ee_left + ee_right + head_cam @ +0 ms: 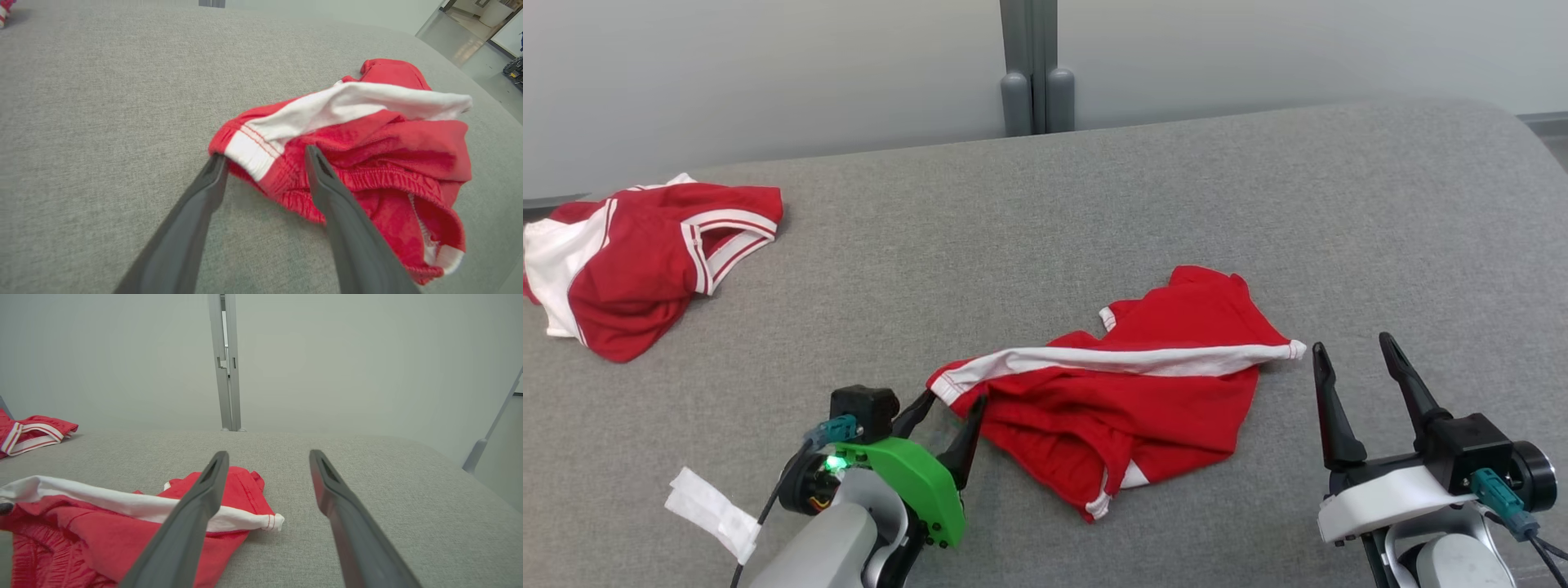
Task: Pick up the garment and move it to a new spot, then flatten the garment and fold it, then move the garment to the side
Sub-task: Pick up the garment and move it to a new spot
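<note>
Grey padded surface [1094,204]. Upper left: another red garment [637,261]. Lower left: left gripper [954,398] open, holding nothing, tips straddling the waistband corner of crumpled red shorts [1127,400] at centre. Lower right: right gripper [1352,343] open, empty, just beside the shorts.

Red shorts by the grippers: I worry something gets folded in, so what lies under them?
Around the red shorts the gray cushioned surface shows, and they lie crumpled on it. Their folds cover whatever is beneath the middle; that cannot be seen.
</note>
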{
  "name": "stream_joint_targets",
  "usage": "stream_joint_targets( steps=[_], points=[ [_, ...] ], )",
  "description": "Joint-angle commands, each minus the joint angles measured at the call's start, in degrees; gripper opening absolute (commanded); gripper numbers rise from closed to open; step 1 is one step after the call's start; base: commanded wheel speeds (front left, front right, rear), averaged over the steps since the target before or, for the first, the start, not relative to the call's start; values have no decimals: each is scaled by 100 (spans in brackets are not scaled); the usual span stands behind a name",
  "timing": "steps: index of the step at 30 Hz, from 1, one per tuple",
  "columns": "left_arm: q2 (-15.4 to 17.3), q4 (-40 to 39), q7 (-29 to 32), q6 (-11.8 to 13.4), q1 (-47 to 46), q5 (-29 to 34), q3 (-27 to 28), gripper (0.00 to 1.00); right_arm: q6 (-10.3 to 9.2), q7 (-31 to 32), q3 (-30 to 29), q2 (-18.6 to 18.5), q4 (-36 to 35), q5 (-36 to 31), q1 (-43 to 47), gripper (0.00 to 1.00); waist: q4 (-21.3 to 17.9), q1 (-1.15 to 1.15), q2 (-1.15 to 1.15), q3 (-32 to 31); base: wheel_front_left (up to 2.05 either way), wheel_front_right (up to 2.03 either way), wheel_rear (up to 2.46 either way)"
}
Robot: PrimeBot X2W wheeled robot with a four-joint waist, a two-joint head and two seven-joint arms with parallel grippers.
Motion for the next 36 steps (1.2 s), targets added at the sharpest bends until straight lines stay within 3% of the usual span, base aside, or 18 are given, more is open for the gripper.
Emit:
stream_joint_targets(
  steps=[1, 9, 13, 19, 28, 36],
  points=[
    [-1, -13, -109, 62, 120, -46, 73, 100, -4, -18, 9, -15, 18, 19, 78, 100, 60, 0, 0, -94, 0, 0, 0],
    [204, -620, -479, 466, 681, 115, 508, 100, -4, -18, 36, -16, 53, 21, 166, 100, 147, 0, 0, -325, 0, 0, 0],
    [305, -1432, -491, 787, 1173, 404, 1132, 100, -4, -18, 21, -15, 51, 34, 177, 100, 208, 0, 0, -404, 0, 0, 0],
    [117, -2608, -484, 1066, 2117, 1003, 2125, 100, -4, -18, 49, -15, 28, 54, 163, 100, 261, 0, 0, -502, 0, 0, 0],
    [-269, -3301, -485, 970, 3001, 1661, 2988, 100, -4, -18, 126, -16, 69, 137, 181, 100, 273, 0, 0, -612, 0, 0, 0],
    [-481, -3417, -486, 792, 3311, 2021, 3367, 100, -4, -18, 134, -16, 131, 276, 202, 100, 298, 0, 0, -642, 0, 0, 0]
  ],
)
